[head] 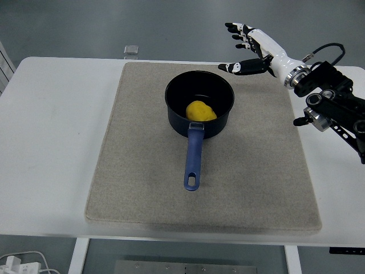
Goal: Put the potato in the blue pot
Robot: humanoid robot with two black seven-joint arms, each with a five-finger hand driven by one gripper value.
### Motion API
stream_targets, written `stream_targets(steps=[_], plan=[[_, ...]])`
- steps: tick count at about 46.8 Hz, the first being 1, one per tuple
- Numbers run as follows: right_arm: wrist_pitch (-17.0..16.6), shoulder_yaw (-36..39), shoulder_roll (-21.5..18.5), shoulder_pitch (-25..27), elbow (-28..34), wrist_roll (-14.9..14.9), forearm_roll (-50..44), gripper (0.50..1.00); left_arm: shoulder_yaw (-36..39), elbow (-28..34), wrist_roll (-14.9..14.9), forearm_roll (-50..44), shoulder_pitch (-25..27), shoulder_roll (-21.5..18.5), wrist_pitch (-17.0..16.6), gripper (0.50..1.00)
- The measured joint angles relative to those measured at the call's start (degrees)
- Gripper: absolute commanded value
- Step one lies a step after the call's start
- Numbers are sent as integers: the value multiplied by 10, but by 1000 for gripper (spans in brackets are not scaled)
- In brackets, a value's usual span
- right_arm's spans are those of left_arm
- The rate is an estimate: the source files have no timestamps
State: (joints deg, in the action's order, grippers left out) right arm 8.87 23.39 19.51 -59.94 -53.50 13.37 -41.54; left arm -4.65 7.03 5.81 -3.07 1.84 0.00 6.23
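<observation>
The right hand (pixel 249 48) is released, with the fingers spread and nothing between them. It hangs above the far right part of the counter (pixel 57 125), raised and well apart from the pot, and the palm is turned toward the left. From this hand the potato (pixel 201 111) lies to the left and nearer to the robot, lower down. It rests on the bottom of the blue pot (pixel 199 105), close to the near wall. The pot stands on the grey mat (pixel 137 171), and its handle points toward the near edge. The left hand is not visible. The task looks complete, so I judge that only pulling the arm away remains.
</observation>
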Motion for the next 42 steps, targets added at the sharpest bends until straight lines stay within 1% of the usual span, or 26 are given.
stream_targets(steps=[3, 6, 12, 16, 21, 25, 28, 33, 42], plan=[[-2, 31, 1, 12, 0, 0, 31, 936, 0, 0, 0, 0, 0, 0, 0, 1000], [-5, 48, 3, 16, 1, 0, 83, 936, 0, 0, 0, 0, 0, 0, 0, 1000], [-6, 52, 12, 16, 21, -1, 189, 936, 0, 0, 0, 0, 0, 0, 0, 1000], [-10, 52, 13, 14, 42, -2, 225, 936, 0, 0, 0, 0, 0, 0, 0, 1000], [-30, 53, 12, 13, 81, -5, 239, 936, 0, 0, 0, 0, 0, 0, 0, 1000], [-51, 54, 8, 12, 124, -19, 241, 936, 0, 0, 0, 0, 0, 0, 0, 1000], [-58, 55, 5, 12, 149, -23, 241, 936, 0, 0, 0, 0, 0, 0, 0, 1000], [-60, 55, 1, 17, 160, -26, 241, 938, 0, 0, 0, 0, 0, 0, 0, 1000], [-61, 55, 1, 20, 160, -26, 241, 938, 0, 0, 0, 0, 0, 0, 0, 1000]])
